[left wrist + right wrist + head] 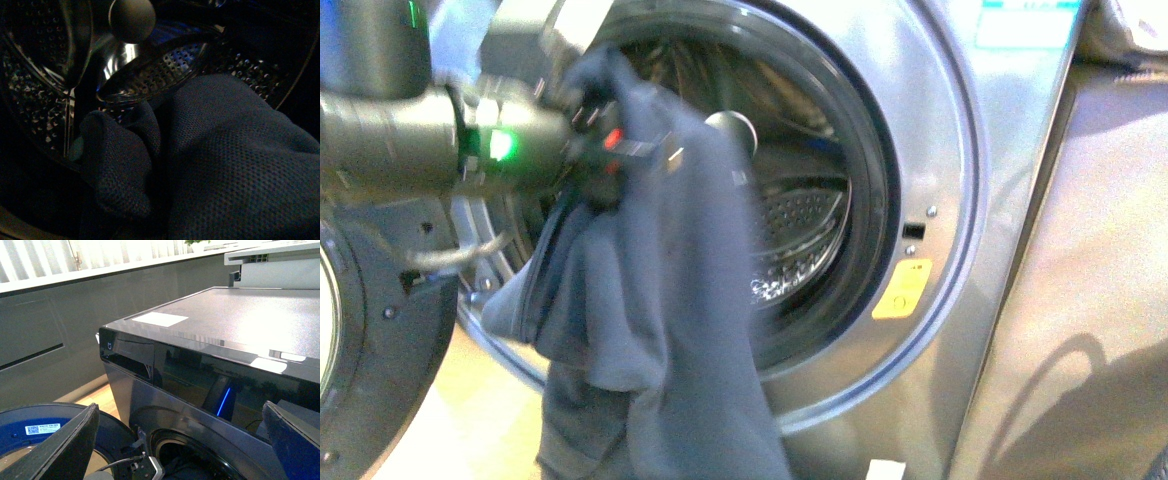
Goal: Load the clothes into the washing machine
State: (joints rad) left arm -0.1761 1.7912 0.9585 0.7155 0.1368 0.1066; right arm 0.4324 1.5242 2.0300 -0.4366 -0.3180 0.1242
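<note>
The clothes [660,300], a dark navy garment, hang from my left gripper [620,140], which is shut on their upper part in front of the washing machine's [1000,200] open porthole. The loose end drops below the porthole rim. In the left wrist view the clothes [225,150] fill the foreground and hide the jaws, with the perforated steel drum [165,75] just beyond. My right gripper [180,460] is open and empty, high above the washing machine [225,315], and is out of the front view.
The round door [360,330] stands open at the left and also shows in the right wrist view [30,430]. A yellow sticker [902,288] sits right of the porthole. A round grey knob [132,17] shows inside the drum. A grey cabinet [1100,300] stands right of the machine.
</note>
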